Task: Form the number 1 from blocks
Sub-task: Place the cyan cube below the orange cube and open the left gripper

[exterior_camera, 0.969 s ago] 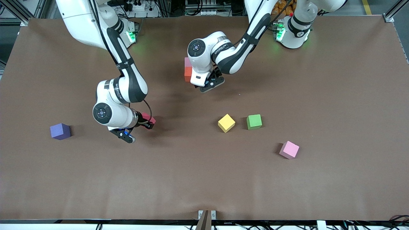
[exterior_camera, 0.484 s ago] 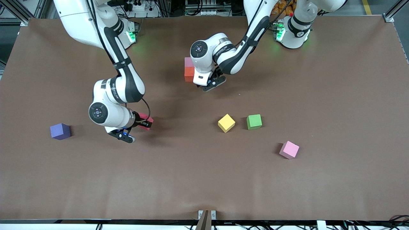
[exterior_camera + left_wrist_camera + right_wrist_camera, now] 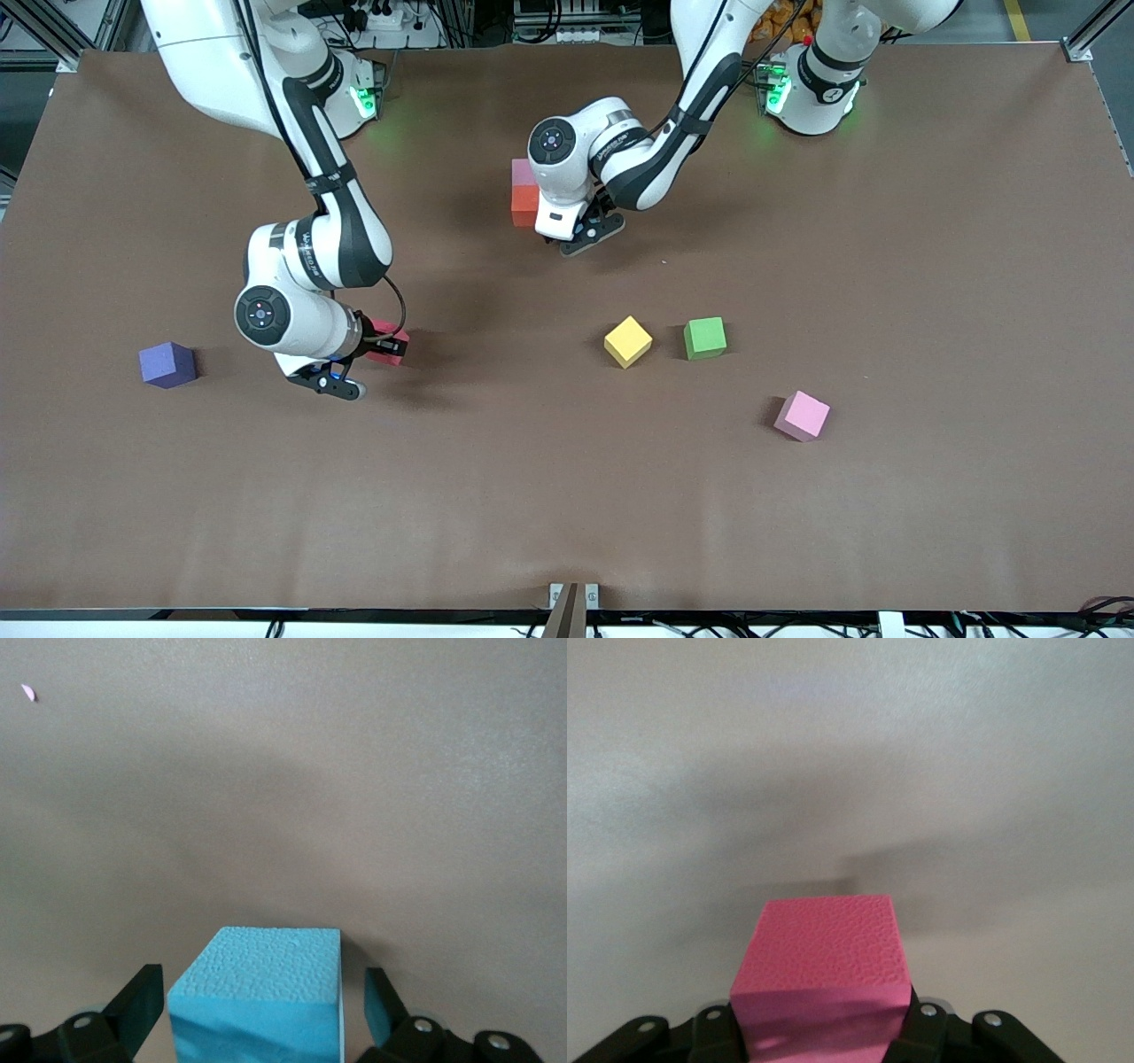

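Observation:
My right gripper [image 3: 387,344] is shut on a red block [image 3: 390,339] and holds it just above the table, between the purple block [image 3: 166,364] and the yellow block [image 3: 628,341]. In the right wrist view the red block [image 3: 824,948] fills the shut gripper [image 3: 819,1020]. My left gripper [image 3: 261,997] is open around a blue block [image 3: 266,966], with a gap on each side. In the front view the left hand [image 3: 576,226] hides that block. It hangs beside an orange block [image 3: 523,206] that touches a pink block [image 3: 523,171].
A green block [image 3: 705,338] sits beside the yellow one, on the side away from the left gripper. A second pink block [image 3: 802,416] lies nearer the front camera than the green one. The brown table [image 3: 567,496] stretches bare toward the camera.
The right arm has carried the red block a little toward the purple block. The left hand has shifted slightly toward the robots' bases, its fingers still open.

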Controlling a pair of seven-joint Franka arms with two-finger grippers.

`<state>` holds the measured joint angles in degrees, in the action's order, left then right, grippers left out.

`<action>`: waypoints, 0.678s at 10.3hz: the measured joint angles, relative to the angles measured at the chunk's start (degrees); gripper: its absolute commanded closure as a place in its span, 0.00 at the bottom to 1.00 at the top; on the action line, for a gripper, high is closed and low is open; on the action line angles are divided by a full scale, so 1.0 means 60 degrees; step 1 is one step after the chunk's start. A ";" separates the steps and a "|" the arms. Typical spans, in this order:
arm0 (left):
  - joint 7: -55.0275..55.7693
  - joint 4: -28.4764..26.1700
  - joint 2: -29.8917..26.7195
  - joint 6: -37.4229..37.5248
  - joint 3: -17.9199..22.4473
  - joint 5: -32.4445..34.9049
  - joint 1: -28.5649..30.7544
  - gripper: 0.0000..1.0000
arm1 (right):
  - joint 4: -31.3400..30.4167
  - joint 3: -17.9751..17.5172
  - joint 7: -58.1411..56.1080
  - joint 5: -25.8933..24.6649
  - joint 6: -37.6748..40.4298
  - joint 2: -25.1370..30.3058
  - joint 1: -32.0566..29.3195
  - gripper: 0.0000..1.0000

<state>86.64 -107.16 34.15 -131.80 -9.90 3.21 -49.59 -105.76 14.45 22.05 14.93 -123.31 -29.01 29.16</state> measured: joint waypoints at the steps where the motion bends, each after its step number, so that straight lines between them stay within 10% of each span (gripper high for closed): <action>1: 0.0000 0.0000 0.0000 -0.0013 -0.0025 0.0000 0.0000 0.20 | 0.0036 0.0045 -0.0077 -0.0086 -0.0019 0.0001 0.0004 0.58; 2: 0.0000 0.0001 0.0000 -0.0017 -0.0086 0.0000 -0.0001 0.77 | 0.0058 0.0103 -0.0172 -0.0091 -0.0041 0.0001 0.0007 0.58; 3: 0.0000 0.0001 0.0000 -0.0026 -0.0160 0.0000 -0.0004 1.00 | 0.0070 0.0140 -0.0212 -0.0091 -0.0057 0.0001 0.0007 0.58; 7: -0.0004 0.0067 -0.0009 -0.0047 -0.0187 0.0000 0.0022 1.00 | 0.0191 0.0243 -0.0219 -0.0094 -0.0105 0.0003 0.0025 0.58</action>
<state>86.61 -106.76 34.10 -132.08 -11.03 3.21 -49.45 -104.62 15.91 20.74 14.37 -123.95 -29.00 29.31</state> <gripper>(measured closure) 0.410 0.419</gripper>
